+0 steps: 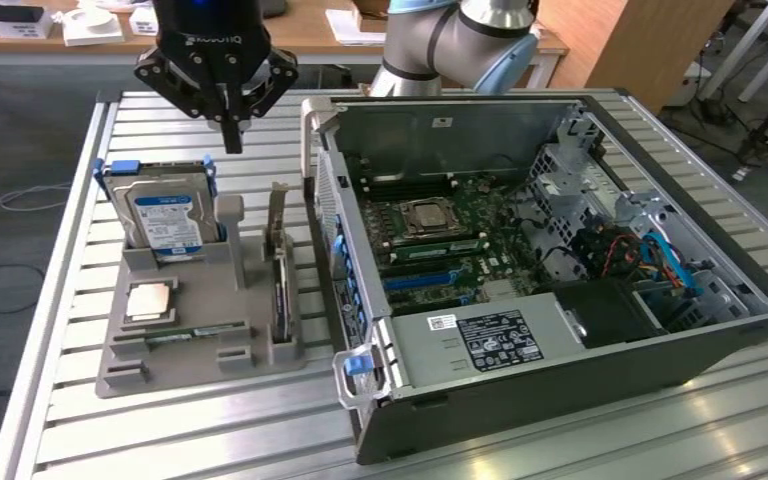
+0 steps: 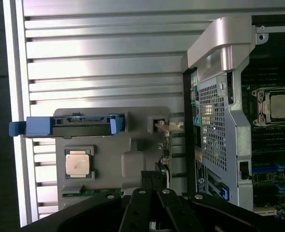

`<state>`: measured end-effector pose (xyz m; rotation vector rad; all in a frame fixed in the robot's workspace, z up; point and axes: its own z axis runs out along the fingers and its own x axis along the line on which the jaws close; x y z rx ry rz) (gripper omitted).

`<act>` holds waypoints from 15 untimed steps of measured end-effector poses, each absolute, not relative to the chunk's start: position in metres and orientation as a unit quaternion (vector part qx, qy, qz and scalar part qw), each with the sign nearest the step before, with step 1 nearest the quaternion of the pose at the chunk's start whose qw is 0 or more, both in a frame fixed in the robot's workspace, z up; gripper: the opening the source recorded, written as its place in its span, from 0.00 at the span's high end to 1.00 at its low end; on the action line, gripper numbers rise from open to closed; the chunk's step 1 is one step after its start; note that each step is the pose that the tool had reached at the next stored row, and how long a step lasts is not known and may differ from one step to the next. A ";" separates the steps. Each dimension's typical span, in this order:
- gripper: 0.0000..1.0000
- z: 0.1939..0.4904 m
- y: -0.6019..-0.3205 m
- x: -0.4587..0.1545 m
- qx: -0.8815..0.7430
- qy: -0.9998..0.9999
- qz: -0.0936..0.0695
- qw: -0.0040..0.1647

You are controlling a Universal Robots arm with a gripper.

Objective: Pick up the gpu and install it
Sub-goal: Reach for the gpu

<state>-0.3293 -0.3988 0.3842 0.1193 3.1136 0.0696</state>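
Slatted metal table — claw pressed together, empty, above grey tray near upright gpu — label text unreadable.

Slatted aluminium table carrying, toward the exterior view's left, a grey moulded holder. At the holder's far end a silver hard drive with a blue label stands upright in a blue-handled caddy. Nearer, a bare processor chip lies flat, with a green memory stick just beside it. To the exterior view's right, an open tower case lies on its side, exposing the motherboard, processor socket, labelled power supply and blue cables. A wooden desk stands behind.
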 end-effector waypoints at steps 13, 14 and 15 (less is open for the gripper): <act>0.89 0.384 -0.413 -0.325 0.039 0.999 0.022 0.012; 0.89 0.384 -0.415 -0.325 0.039 0.999 0.022 0.012; 0.89 0.384 -0.416 -0.325 0.040 0.999 0.022 0.012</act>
